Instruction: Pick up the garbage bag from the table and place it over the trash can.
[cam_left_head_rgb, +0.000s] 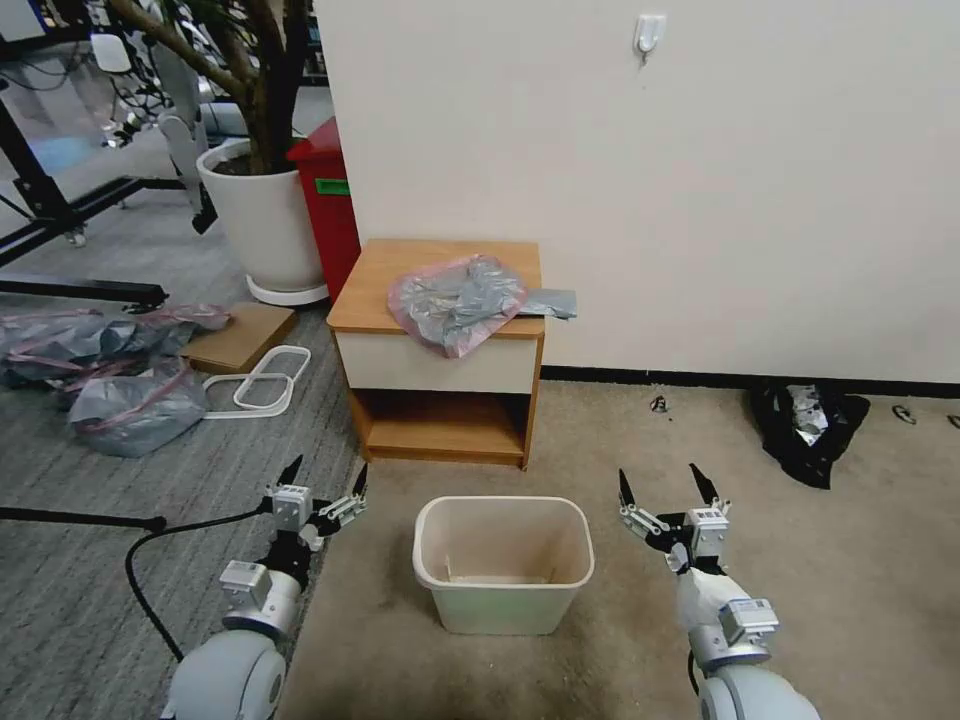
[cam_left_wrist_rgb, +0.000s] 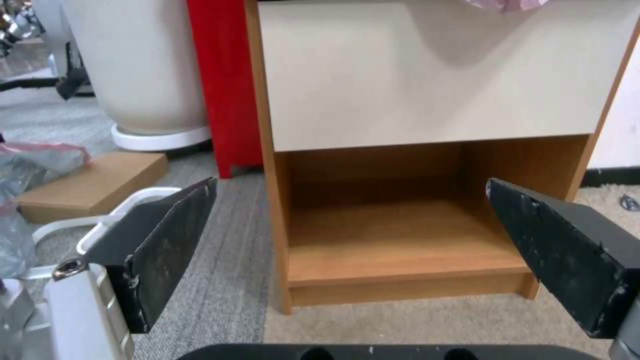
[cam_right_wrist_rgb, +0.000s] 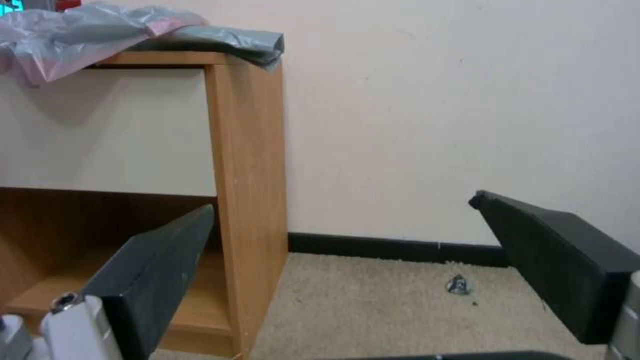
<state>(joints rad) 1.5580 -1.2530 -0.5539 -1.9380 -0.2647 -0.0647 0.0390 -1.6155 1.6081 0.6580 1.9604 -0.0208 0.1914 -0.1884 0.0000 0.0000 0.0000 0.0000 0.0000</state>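
Garbage bag (cam_left_head_rgb: 457, 302), one, crumpled on the table (cam_left_head_rgb: 385, 300), draping over its front edge. One trash can (cam_left_head_rgb: 503, 563) on the floor before the table, flanked by left gripper (cam_left_head_rgb: 324, 482) and right gripper (cam_left_head_rgb: 664, 484), both raised low, fingers spread, holding nothing.

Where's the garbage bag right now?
In the head view, the garbage bag lies crumpled on the table, against the wall, beyond the trash can.

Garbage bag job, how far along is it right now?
Nothing looks done yet. The garbage bag lies crumpled on the table, one edge drooping over the front. The trash can stands unlined on the carpet below. The left gripper and right gripper hang open and empty beside it. Picking up and fitting the bag remain.
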